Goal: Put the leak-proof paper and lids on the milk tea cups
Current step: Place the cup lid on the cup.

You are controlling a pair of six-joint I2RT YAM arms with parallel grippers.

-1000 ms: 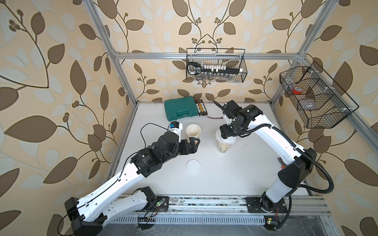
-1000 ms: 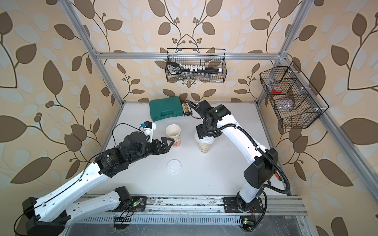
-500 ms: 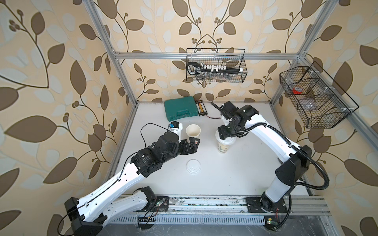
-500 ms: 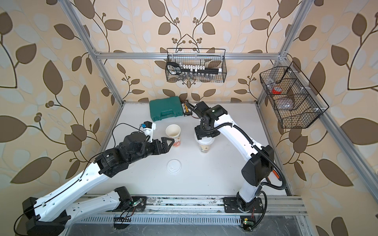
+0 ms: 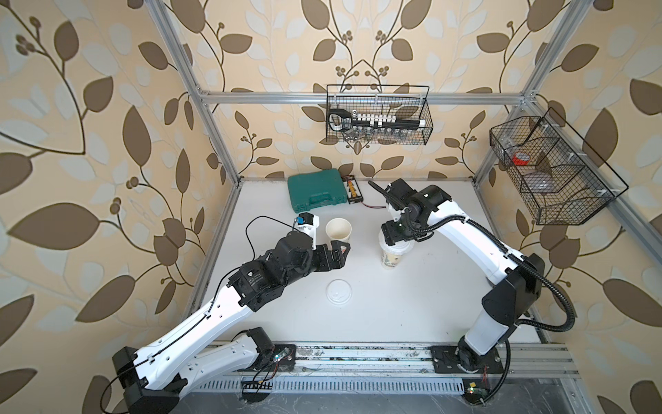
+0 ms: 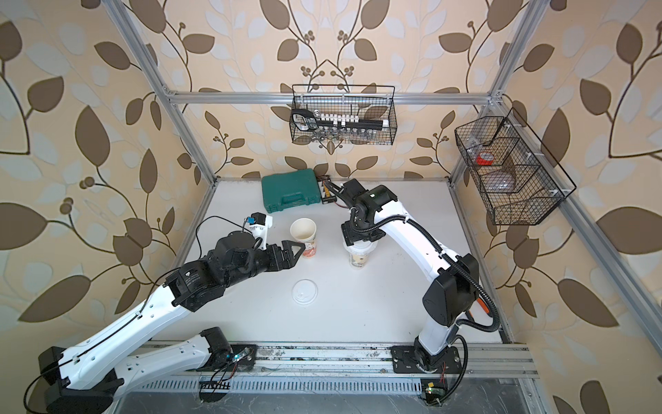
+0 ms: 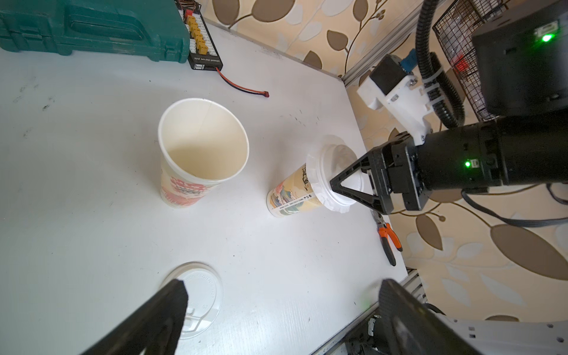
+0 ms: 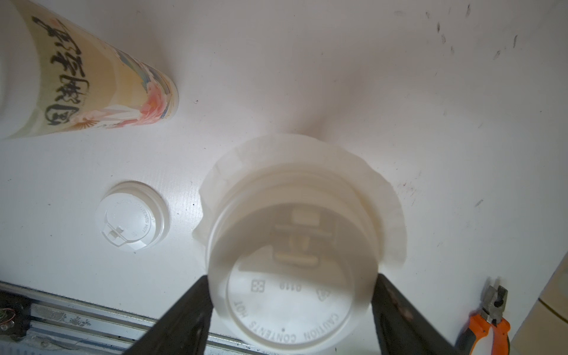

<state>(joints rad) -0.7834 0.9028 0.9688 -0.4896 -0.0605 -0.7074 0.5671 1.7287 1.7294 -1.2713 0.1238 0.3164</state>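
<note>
Both milk tea cups stand upright on the white table. The red-orange cup is uncovered. A thin leak-proof paper lies over the mouth of the green-beige cup, its edge flaring out under a white lid. My right gripper points down over that cup, its fingers pressed on both sides of the lid. My left gripper hangs open and empty beside the red-orange cup, near a second white lid lying flat on the table.
A green tool case and a connector board lie at the back of the table. Orange-handled pliers rest near the right edge. Wire baskets hang on the back wall and the right wall.
The right arm's elbow and forearm have shifted slightly while its gripper stays over the green-beige cup. The left arm has not moved.
</note>
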